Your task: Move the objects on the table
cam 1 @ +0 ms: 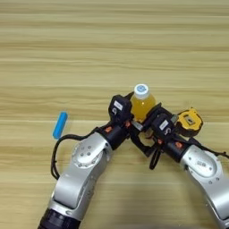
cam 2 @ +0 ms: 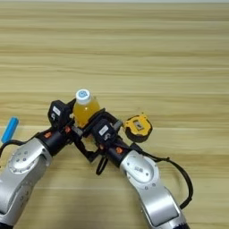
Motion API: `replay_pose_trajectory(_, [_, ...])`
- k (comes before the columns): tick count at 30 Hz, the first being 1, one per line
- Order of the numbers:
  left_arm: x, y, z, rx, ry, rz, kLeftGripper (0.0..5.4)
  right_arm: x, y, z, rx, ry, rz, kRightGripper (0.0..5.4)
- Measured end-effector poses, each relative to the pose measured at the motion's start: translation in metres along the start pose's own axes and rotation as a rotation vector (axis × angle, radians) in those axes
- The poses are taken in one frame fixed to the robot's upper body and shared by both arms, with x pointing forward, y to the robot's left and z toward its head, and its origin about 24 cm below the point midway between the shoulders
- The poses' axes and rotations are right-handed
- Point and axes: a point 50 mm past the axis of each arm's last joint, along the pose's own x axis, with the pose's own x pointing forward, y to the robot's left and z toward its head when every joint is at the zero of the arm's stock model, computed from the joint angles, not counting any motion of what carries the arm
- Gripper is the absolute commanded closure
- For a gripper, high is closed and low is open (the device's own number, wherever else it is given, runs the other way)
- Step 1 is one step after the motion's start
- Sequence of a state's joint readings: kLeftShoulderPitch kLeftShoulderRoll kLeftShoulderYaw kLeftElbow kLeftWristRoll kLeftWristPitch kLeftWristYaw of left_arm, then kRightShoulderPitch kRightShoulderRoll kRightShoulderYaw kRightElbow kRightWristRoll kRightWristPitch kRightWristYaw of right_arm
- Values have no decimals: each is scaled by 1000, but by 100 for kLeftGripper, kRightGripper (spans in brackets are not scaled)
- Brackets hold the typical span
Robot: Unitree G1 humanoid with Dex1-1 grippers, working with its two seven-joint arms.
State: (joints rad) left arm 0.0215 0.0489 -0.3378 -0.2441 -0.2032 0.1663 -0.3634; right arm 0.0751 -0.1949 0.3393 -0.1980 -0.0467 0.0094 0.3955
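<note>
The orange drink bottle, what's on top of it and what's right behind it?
A white cap tops the orange drink bottle. Behind it lies only bare table. Both the left gripper and right gripper cover its lower sides and base.

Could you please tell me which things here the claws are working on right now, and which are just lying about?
In hand:
- orange-drink bottle, upright, with the left claw and the right claw close against its two sides

Lying about:
- tape measure, beside the right claw
- small blue piece, apart at the left
</note>
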Motion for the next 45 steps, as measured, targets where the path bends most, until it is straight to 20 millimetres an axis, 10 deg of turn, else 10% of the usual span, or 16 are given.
replay_pose_trajectory(22, [0,0,0,2,0,0,190,1,-4,1,-2,-3,-28,190])
replay_pose_trajectory(38, [1,8,8,14,-49,35,1,1,-10,-4,11,14,-78,191])
replay_pose_trajectory(45, [-1,18,22,-12,-143,49,0,0,-22,-5,12,18,-151,191])
